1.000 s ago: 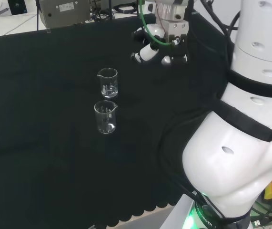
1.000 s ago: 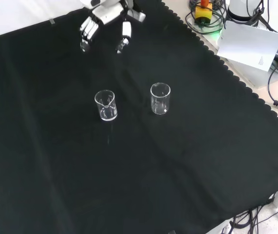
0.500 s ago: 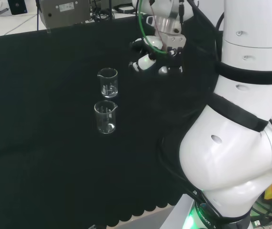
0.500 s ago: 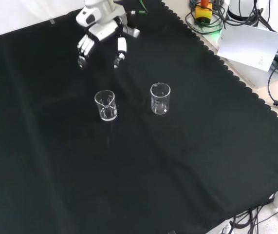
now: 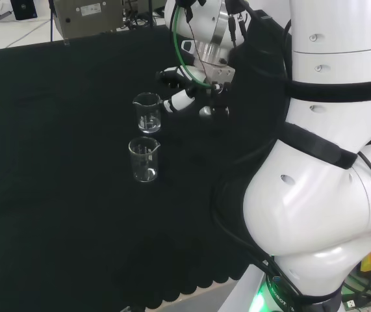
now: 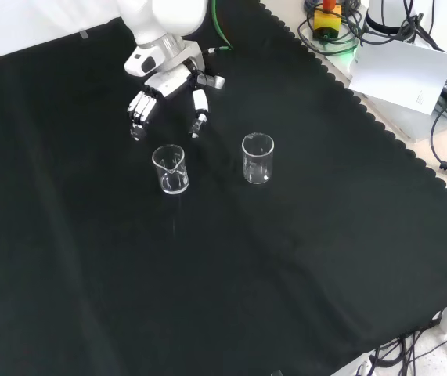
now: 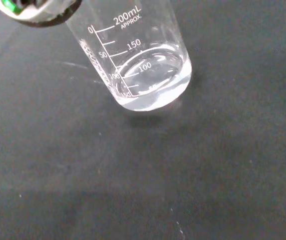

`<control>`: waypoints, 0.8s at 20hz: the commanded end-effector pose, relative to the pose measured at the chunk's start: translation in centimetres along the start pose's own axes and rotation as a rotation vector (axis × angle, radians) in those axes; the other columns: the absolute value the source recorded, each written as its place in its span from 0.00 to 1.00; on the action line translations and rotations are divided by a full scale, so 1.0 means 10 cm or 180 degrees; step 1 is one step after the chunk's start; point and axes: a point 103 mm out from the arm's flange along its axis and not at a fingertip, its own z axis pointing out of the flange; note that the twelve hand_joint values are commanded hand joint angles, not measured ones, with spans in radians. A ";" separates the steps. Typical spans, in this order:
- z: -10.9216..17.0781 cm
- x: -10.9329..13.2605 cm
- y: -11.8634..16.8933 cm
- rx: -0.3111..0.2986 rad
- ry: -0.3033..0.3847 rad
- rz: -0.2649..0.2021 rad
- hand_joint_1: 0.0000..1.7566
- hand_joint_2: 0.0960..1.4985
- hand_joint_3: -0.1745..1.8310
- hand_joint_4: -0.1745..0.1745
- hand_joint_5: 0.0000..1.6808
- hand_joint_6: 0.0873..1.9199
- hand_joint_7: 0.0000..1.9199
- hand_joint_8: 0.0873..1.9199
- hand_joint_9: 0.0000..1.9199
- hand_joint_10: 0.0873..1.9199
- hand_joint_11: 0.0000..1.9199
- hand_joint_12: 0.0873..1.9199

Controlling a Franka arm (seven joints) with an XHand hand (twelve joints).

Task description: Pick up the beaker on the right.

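Observation:
Two clear glass beakers stand upright on the black cloth. In the front view the left beaker (image 6: 170, 168) and the right beaker (image 6: 258, 157) stand side by side. In the head view the first is the farther beaker (image 5: 147, 112) and the second the nearer beaker (image 5: 144, 159). The hand (image 6: 167, 81) hovers open just behind the left beaker, its fingers (image 6: 138, 106) and thumb spread, pointing down and holding nothing. In the head view the hand (image 5: 190, 91) is just right of the farther beaker. A graduated beaker (image 7: 143, 65) shows close in the wrist view, apart from the hand.
The arm's white links (image 5: 328, 162) rise at the head view's right. A grey box (image 5: 88, 16) stands beyond the cloth's far edge. In the front view, cables, a yellow device (image 6: 329, 19) and a white sheet (image 6: 399, 66) lie past the scalloped cloth edge.
The hand has travelled toward the beakers, leftward in the head view and down the front view, and is now close behind the left beaker. Both beakers stayed put.

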 end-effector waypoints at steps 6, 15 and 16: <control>0.30 -0.06 0.20 -0.0185 0.0809 -0.0296 0.44 0.31 0.38 0.42 0.20 0.00 0.17 0.32 0.25 0.29 0.11 0.69; 0.48 -0.02 0.36 -0.0180 0.1101 -0.0419 0.44 0.30 0.37 0.44 0.17 0.00 0.12 0.31 0.21 0.28 0.08 0.69; 0.49 -0.02 0.37 -0.0202 0.1101 -0.0422 0.45 0.30 0.37 0.45 0.16 0.00 0.12 0.31 0.20 0.28 0.08 0.69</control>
